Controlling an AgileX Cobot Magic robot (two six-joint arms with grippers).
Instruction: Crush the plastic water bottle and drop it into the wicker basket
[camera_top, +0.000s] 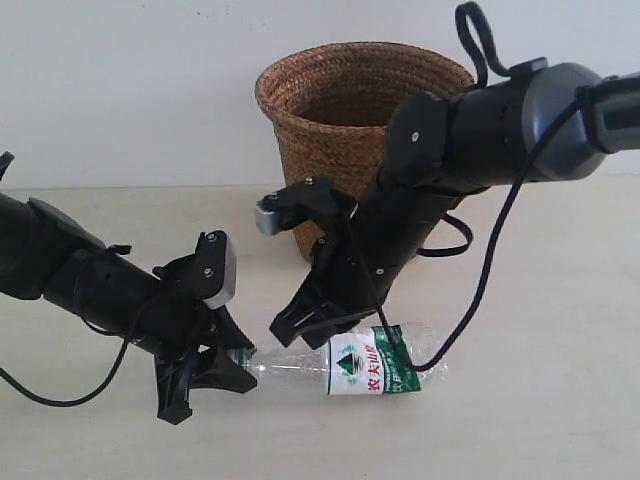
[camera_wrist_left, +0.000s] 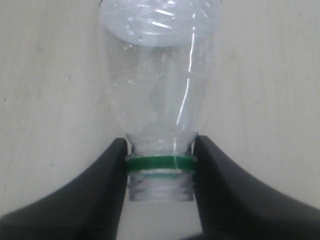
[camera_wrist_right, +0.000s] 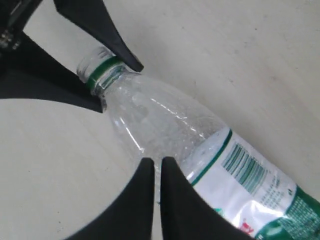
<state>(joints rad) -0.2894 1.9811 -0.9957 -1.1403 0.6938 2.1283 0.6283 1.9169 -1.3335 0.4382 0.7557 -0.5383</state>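
Clear plastic water bottle (camera_top: 345, 365) flat on smooth pale desk (camera_top: 540, 420), threaded green-ringed neck pinched in black left gripper (camera_wrist_left: 161, 150). Right gripper (camera_wrist_right: 156, 165) nearly closed, tips above the bottle. Woven wicker basket (camera_top: 330, 110) behind.

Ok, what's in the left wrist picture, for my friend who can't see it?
Two black fingers of the left gripper pinch a clear plastic water bottle at its green-ringed neck. It lies on a pale table.

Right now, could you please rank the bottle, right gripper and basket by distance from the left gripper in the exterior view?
1. plastic water bottle: neck in the left gripper.
2. right gripper: above mid-bottle.
3. wicker basket: behind.
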